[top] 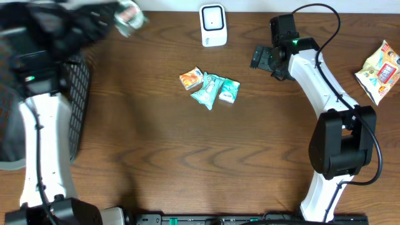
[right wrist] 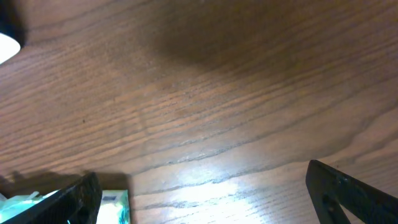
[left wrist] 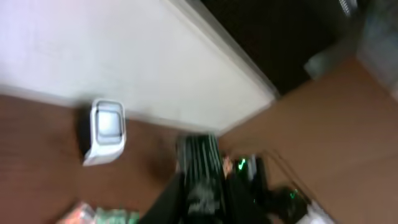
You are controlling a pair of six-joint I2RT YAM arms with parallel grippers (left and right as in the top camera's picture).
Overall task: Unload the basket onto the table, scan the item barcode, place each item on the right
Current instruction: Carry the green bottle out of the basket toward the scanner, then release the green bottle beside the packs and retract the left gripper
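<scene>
Yellow snack bag (top: 380, 70), overhead only

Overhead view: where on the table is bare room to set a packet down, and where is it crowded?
Widest bare wood: the near half, between the mesh basket and the right arm, below the three packets. Another patch lies between basket and scanner. Crowded: the centre cluster.
</scene>
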